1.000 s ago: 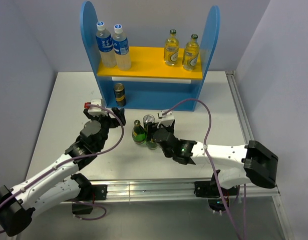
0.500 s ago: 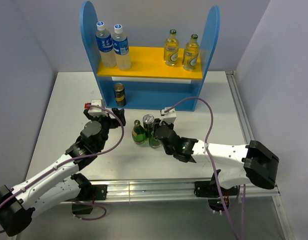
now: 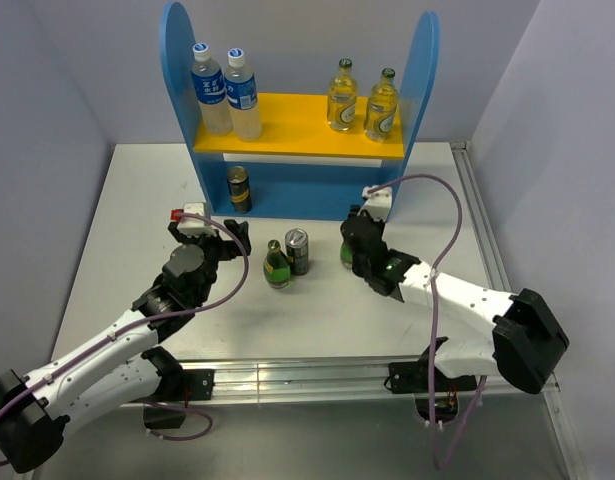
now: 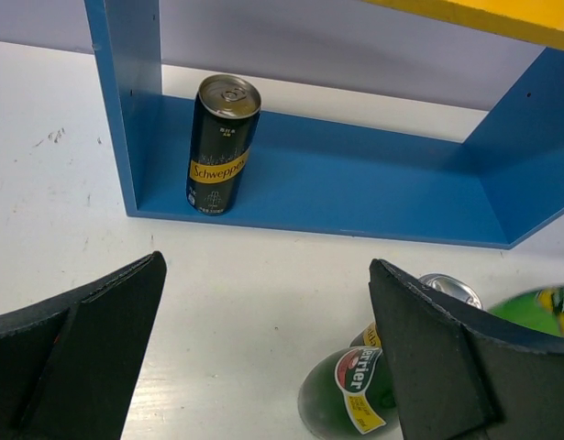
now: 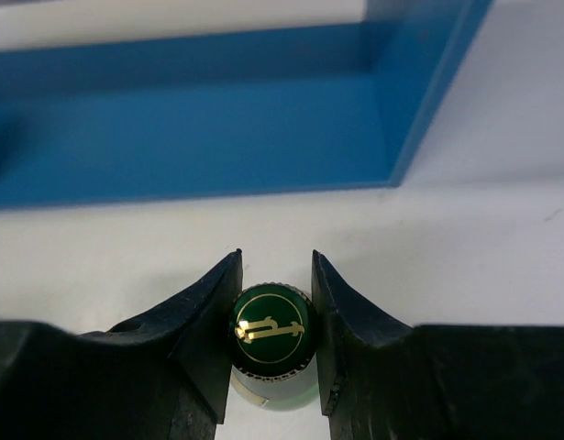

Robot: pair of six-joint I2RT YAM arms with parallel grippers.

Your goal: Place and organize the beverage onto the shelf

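Clamping a green bottle [image 5: 272, 332], right jaws sit near the lower front edge of the shelf [image 5: 217, 128]; left jaws gape.

White worktop [image 3: 127, 210], lightly scuffed, enclosed on three sides by plain pale-lilac walls [image 3: 47, 80]; lighting even and diffuse.

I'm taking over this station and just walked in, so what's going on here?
Two arms are stocking the blue shelf with drinks. The right tool is shut on the top of a green bottle, just in front of the lower compartment. The left tool hangs open over the table, holding nothing, with a second green bottle and a silver-topped can standing nearby. A black can is in that compartment, and two pale-yellow bottles stand on the yellow board.
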